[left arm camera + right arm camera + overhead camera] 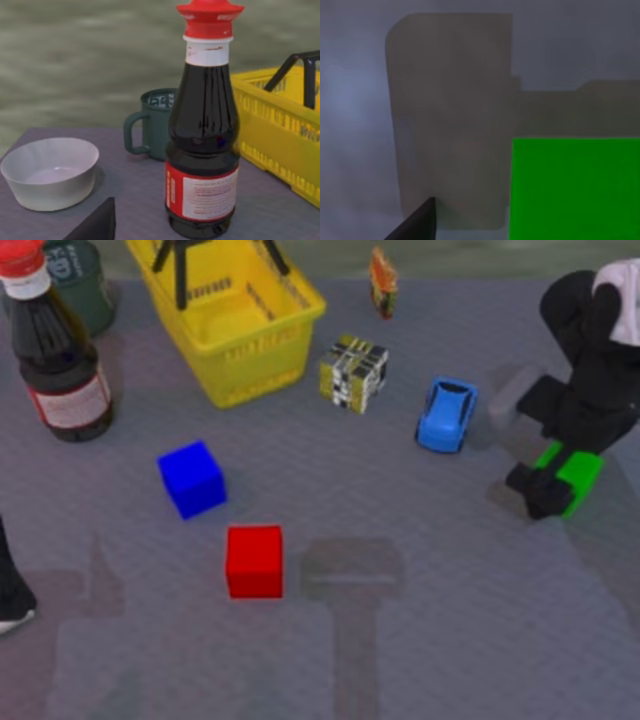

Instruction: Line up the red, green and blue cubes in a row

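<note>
Green cube (580, 475) at about four o'clock on the desk (420, 640), far right, well apart from the other two. Red cube (254, 560) near the middle toward seven o'clock; blue cube (191, 478) just up-left of it, at its ten o'clock, turned slightly askew.

Right gripper (553, 485) down over the green cube, dark fingers (530, 480) on the cube's nine-o'clock face; opposite finger hidden. Cannot tell whether clenched on the cube or merely straddling it. In the right wrist view, green cube (575, 187) sits off to one side of the near finger (417, 222), not centred.

Likely risks: off-centre hold, so cube may twist or slip on lift; a long carry past the light blue toy car (447, 414); nudging red or blue on set-down.

Left arm parked at the left edge.
</note>
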You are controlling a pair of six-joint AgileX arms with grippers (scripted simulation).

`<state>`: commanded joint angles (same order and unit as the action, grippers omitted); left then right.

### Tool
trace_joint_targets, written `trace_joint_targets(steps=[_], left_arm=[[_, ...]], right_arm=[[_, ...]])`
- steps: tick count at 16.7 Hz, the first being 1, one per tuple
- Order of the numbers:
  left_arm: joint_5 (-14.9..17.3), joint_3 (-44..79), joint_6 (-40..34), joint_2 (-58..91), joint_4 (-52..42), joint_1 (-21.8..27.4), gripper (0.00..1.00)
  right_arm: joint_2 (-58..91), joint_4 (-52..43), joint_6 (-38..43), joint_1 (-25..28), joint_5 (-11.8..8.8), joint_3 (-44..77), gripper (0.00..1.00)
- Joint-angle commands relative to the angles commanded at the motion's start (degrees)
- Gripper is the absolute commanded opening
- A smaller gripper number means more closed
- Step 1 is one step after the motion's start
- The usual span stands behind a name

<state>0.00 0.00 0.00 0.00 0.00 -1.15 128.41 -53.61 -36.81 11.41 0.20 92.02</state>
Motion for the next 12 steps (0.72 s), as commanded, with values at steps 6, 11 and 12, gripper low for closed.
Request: trace_joint_targets(steps=[6, 11, 12], left_arm=[[0.00, 0.00, 0.00, 0.00, 0.00, 0.00, 1.00], [0.00, 0.00, 0.00, 0.00, 0.00, 0.00, 1.00], [0.00, 0.00, 0.00, 0.00, 0.00, 0.00, 1.00]], right_arm=[[0.00, 0.00, 0.00, 0.00, 0.00, 0.00, 0.47], [0.00, 0.00, 0.00, 0.00, 0.00, 0.00, 0.10], [0.00, 0.00, 0.00, 0.00, 0.00, 0.00, 0.02]])
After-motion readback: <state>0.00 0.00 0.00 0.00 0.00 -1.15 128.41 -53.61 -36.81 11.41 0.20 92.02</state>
